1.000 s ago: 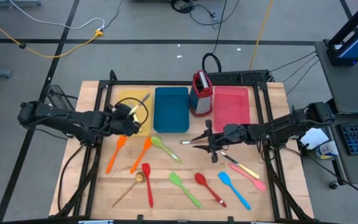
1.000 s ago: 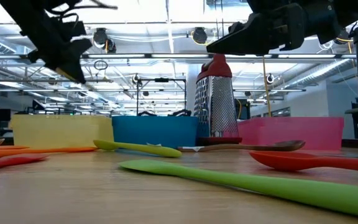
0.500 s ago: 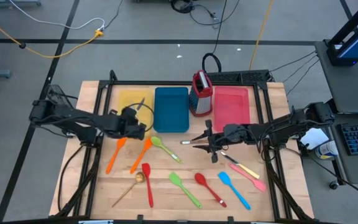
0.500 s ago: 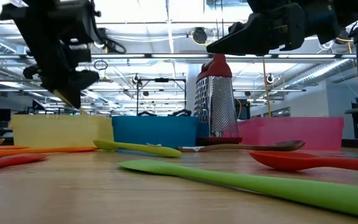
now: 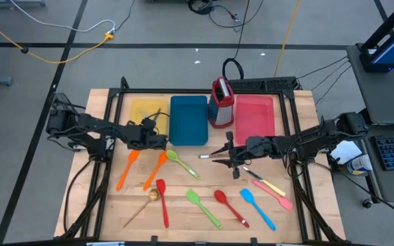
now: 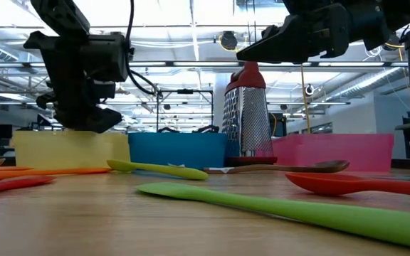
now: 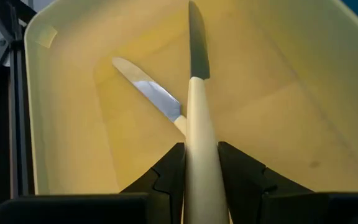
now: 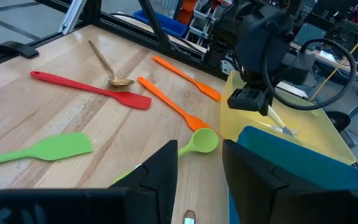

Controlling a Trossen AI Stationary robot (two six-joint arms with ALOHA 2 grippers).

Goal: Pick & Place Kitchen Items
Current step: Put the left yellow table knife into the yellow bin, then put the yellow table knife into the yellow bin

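Observation:
My left gripper [image 5: 153, 140] hangs over the near right corner of the yellow tray [image 5: 142, 113], slanting down, shut on a cream-handled knife [image 7: 197, 87] whose dark blade points into the tray. A second knife [image 7: 146, 90] lies flat on the tray's floor. My right gripper [image 5: 214, 156] waits open above the table's middle, near a small cream-handled piece [image 5: 202, 156]. Several silicone spatulas and spoons lie flat on the wood: orange [image 5: 154, 171], green [image 5: 182, 164], red [image 5: 163, 201], blue [image 5: 257, 208]. My left gripper pinches the knife's cream handle [image 7: 199, 155] between its two fingers. The knife runs along the fingers and sticks out ahead of them, slanting down from the table's near side into the yellow tray. Whether the blade's tip [image 7: 194, 18] touches the tray, I cannot tell.
A blue tray [image 5: 189, 119] sits beside the yellow one, then a red-topped box grater [image 5: 221, 102] and a pink tray [image 5: 255, 115]. A gold spoon [image 5: 142, 205], a red spoon [image 5: 230, 207] and a pink spatula [image 5: 273, 193] lie near the front edge.
My left gripper has come down with the knife toward the yellow tray and a little toward the table's right edge, tipping nose-down as it went. The knife, which stood higher above the tray, now points down into it.

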